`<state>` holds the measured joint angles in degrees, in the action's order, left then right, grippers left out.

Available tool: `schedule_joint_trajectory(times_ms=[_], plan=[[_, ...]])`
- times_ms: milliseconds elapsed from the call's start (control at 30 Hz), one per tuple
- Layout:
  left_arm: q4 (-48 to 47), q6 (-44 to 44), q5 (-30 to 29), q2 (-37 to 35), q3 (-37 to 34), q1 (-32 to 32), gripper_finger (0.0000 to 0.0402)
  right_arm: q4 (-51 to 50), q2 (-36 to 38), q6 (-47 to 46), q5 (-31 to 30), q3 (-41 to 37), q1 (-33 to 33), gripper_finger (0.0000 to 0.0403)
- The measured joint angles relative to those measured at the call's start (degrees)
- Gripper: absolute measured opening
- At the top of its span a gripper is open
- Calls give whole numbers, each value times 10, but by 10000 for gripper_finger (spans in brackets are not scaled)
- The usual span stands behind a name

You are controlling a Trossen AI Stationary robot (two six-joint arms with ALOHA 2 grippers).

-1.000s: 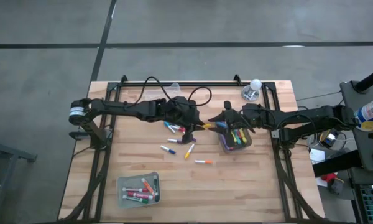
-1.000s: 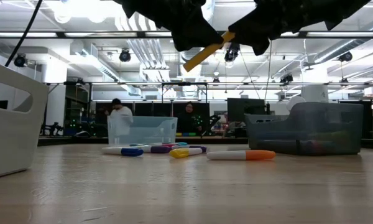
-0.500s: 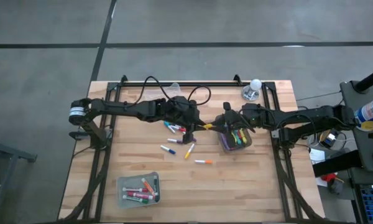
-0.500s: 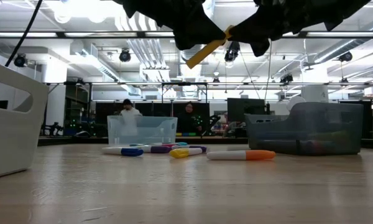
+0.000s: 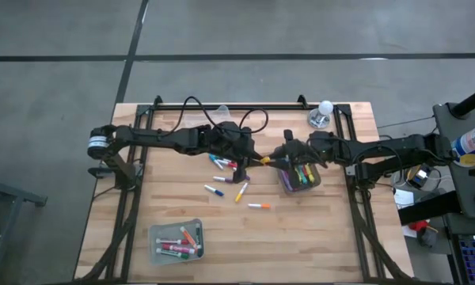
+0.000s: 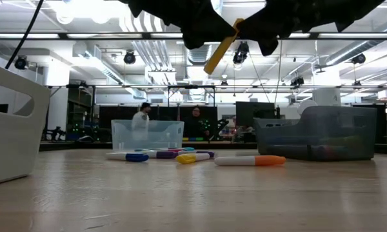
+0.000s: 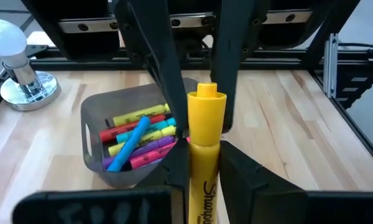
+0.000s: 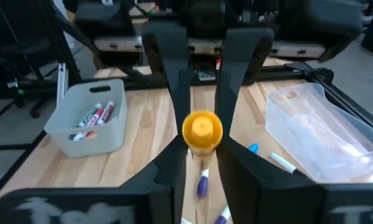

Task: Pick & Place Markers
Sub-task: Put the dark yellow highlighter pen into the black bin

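Above the table's middle, a yellow Sharpie marker [image 7: 204, 162] hangs in mid-air between two grippers: the left gripper [image 5: 248, 161] clamps one end, and the right gripper [image 5: 279, 160] closes its fingers around the other, beside the grey bin [image 5: 287, 184] of markers.

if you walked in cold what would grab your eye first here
Probably the yellow marker held up in the air over the middle of the table, with the left hand and the right hand both meeting on it. Just beside them sits a grey bin full of bright markers, and loose markers lie scattered on the wood below.
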<state>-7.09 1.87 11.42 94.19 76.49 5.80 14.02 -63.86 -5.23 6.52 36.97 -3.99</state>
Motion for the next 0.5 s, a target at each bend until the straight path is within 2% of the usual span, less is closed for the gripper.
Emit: schedule_joint_trajectory(times_ms=[300,500], plan=[[12,-3,-2,1,0,0,55,31,-8,-7,0,2,0,135],[-7,-6,-2,2,-3,0,55,42,-48,-12,0,5,0,123]])
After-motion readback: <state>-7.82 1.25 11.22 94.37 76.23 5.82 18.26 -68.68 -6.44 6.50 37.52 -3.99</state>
